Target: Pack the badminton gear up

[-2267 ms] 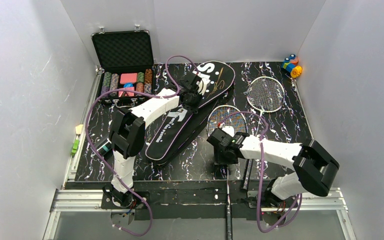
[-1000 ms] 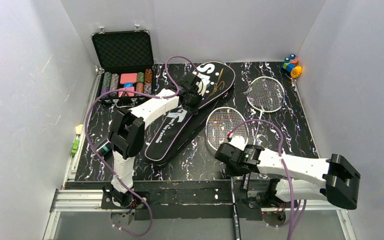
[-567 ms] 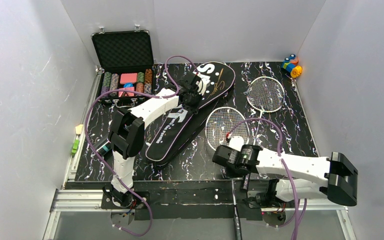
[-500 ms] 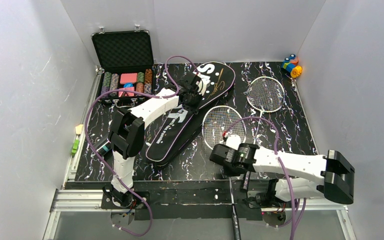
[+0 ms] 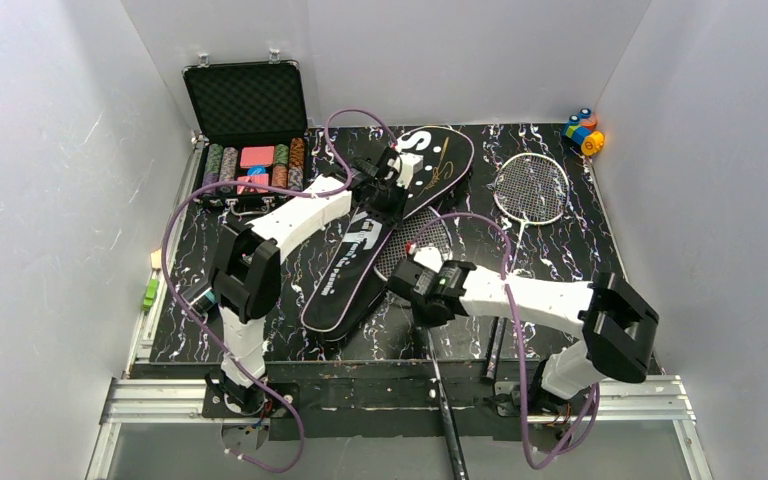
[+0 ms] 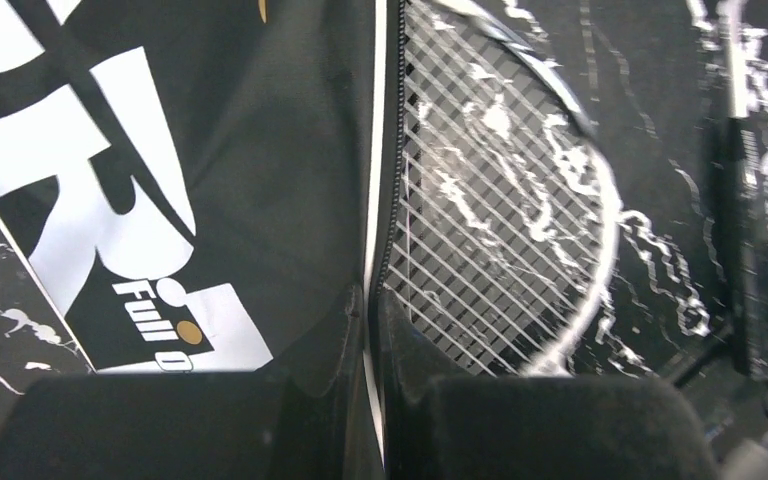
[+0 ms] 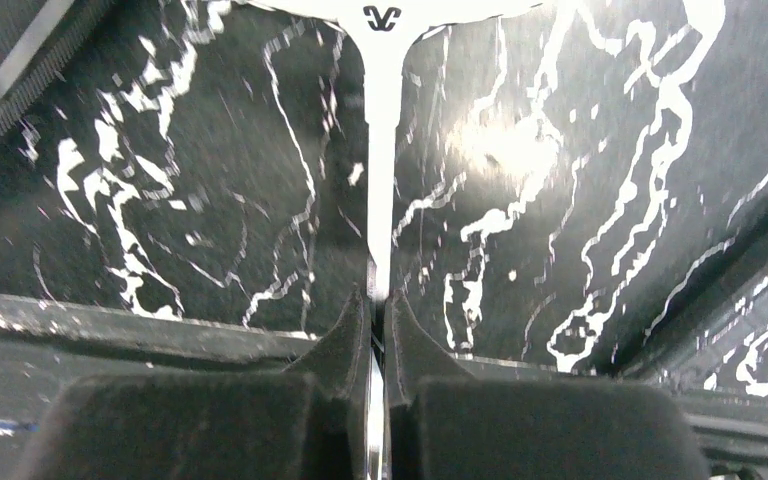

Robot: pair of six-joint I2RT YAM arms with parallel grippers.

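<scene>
The black racket bag (image 5: 355, 250) lettered in white lies slanted at mid-table. My left gripper (image 5: 388, 188) is shut on its white-piped zipper edge (image 6: 378, 200), the fingertips (image 6: 356, 310) pinching the flap. One silver-framed racket has its strung head (image 5: 412, 232) right against that edge, strings (image 6: 490, 200) showing beside the flap. My right gripper (image 5: 422, 292) is shut on this racket's silver shaft (image 7: 381, 170), and its dark handle (image 5: 445, 410) juts past the near table edge. A second racket (image 5: 531, 187) lies flat at the right. No shuttlecocks are in view.
An open black case of poker chips (image 5: 250, 135) stands at the back left. Colourful toy blocks (image 5: 583, 132) sit in the back right corner. Small yellow and green bits (image 5: 152, 280) lie off the mat's left edge. The second racket's dark handle (image 5: 493, 345) runs toward the near edge.
My right arm has swung left and forward, carrying the racket's head to the bag's edge. The bag has turned more upright, with my left gripper still holding its flap.
</scene>
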